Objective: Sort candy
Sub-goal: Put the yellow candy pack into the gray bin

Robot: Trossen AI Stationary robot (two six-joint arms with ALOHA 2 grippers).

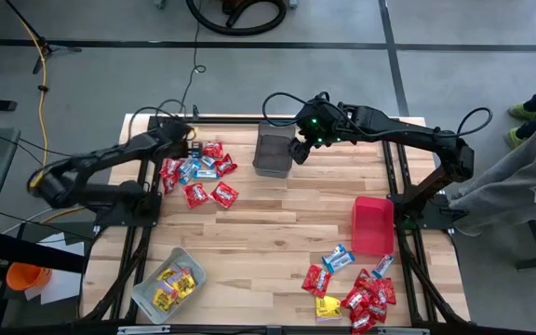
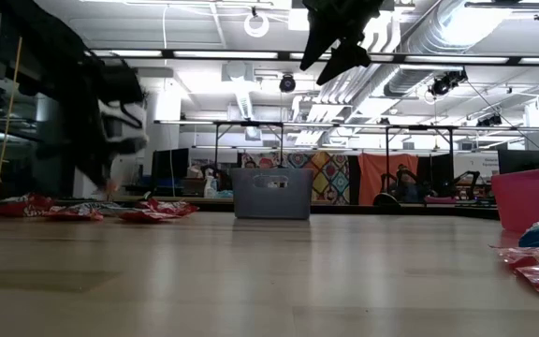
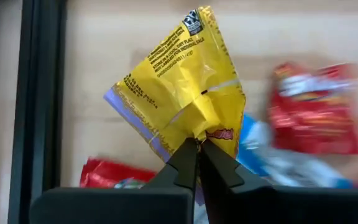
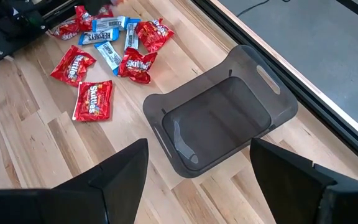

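The left pincer (image 3: 197, 146) is closed on a crumpled yellow candy packet (image 3: 182, 87), lifted over red and blue packets (image 1: 198, 177). The right pincer (image 4: 197, 158) hangs wide open above the empty grey plastic bin (image 4: 222, 121) on the wooden surface (image 1: 277, 223).

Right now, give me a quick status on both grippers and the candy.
Left gripper shut on a yellow candy packet above the far-left pile. Right gripper open over the dark bin, empty. Nothing blocking.

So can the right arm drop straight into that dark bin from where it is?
Probably yes. The right gripper hangs open high above the dark bin, which looks empty, with nothing between them.
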